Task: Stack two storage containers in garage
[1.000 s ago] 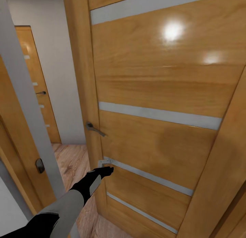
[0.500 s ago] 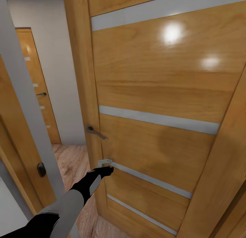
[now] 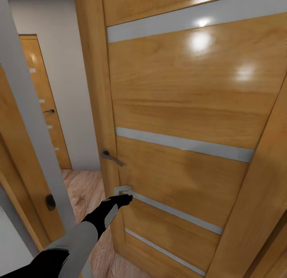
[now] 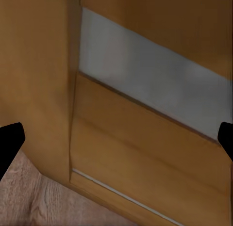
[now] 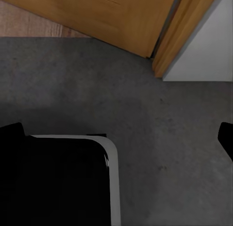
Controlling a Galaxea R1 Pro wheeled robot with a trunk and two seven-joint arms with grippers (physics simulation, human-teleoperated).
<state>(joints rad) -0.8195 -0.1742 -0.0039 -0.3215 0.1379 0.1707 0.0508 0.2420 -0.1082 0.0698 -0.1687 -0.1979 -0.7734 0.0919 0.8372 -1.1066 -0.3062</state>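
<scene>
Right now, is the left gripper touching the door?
Cannot tell. In the head view the left gripper overlaps the door, hiding any gap; the left wrist view shows the door close ahead.

Head, left wrist: close on door [image 3: 179,110]

The right hand [image 5: 116,134], fingers spread apart and empty, hangs over dark grey floor [image 5: 160,119]; a wooden door [image 5: 107,15] stands ahead.

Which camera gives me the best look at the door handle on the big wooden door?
The head view: the grey door handle shows whole on the wooden door, above the left pincer. The left wrist view sees the door's panel close up; the right wrist view catches the door's bottom edge.
</scene>
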